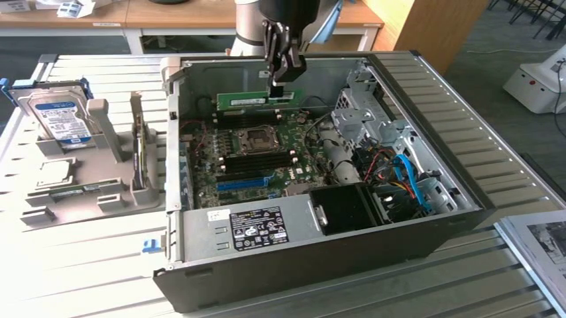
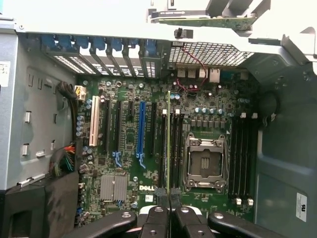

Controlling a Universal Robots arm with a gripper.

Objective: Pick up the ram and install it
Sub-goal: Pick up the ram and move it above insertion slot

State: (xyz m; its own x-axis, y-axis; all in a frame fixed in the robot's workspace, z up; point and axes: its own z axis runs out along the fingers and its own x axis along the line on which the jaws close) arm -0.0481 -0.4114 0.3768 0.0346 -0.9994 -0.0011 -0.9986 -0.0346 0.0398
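The arm (image 1: 276,16) is cut off by the exterior view's upper edge. A part of the ram (image 1: 240,99) between its ends is covered by the gripper (image 1: 281,90) clamped on it. In the wrist view the ram is seen edge-on, so its chips are hidden. The print on the power supply label (image 1: 256,224) is too small to be read.
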